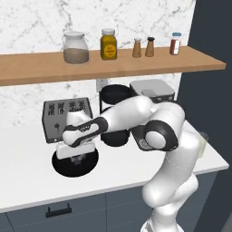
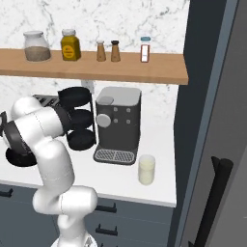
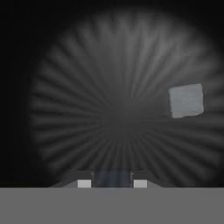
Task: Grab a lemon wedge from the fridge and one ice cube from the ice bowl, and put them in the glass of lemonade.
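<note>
My gripper (image 1: 78, 159) reaches down into the black ice bowl (image 1: 74, 164) on the white counter, in front of the toaster. In the hand view its jaws (image 3: 113, 180) are shut on a bluish-grey ice cube (image 3: 113, 177) pinched between the fingertips. Another ice cube (image 3: 186, 101) lies loose on the dark bowl floor to the right. The glass of lemonade (image 2: 146, 169) stands by the coffee machine near the counter's right end, and my arm partly hides it in the left base view (image 1: 202, 144). The dark grey fridge (image 2: 212, 96) rises at the right. The lemon wedge is out of view.
A toaster (image 1: 67, 118) stands just behind the ice bowl. A rack of black bowls (image 2: 77, 118) and a coffee machine (image 2: 118, 125) sit further right. Overhead, a wooden shelf (image 1: 108, 63) holds jars and shakers. The counter's front edge is close to the bowl.
</note>
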